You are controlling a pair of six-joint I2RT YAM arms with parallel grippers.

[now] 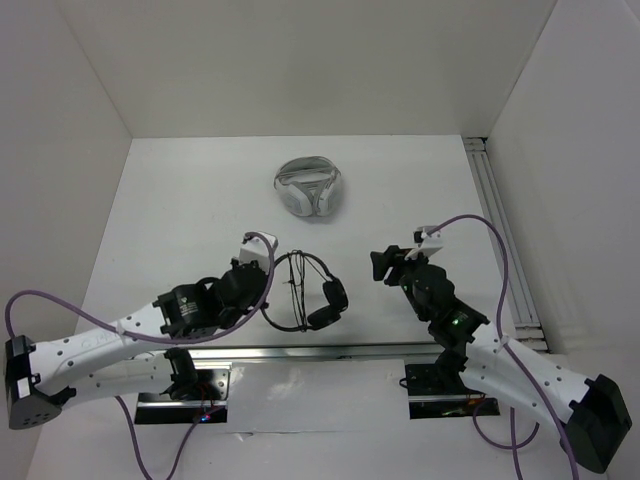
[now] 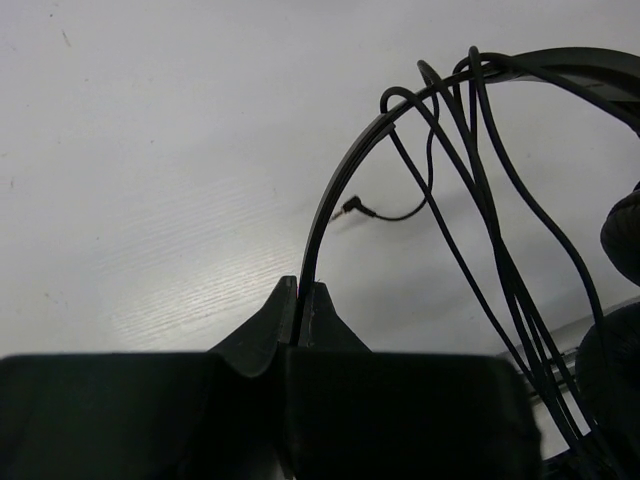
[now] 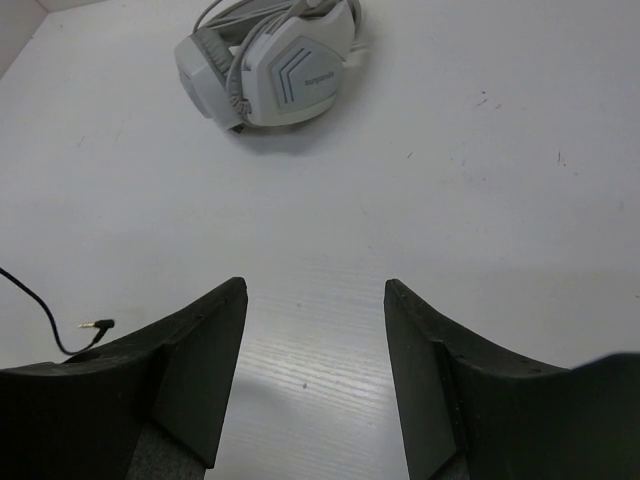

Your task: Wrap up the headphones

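Left of the headphones, the white table runs bare to the plain white side wall, leaving broad room there. The left gripper comes in from that side, its matte black jaws pinched flat together on the thin, glossy headband. The headphones sit just beyond the near edge, between the two grippers. The headband arcs on their left and the two round, padded ear pads are on their right. Several loops of thin black cable hang slack across the band, and the small metal plug dangles in the air inside the arc. Behind the headphones, well apart, rests a bulky white-and-grey headset of hard, angular plastic. Right of the headphones the right gripper hangs with its wedge-shaped jaws spread wide, holding nothing. Farther right, a metal rail lines the table's edge.
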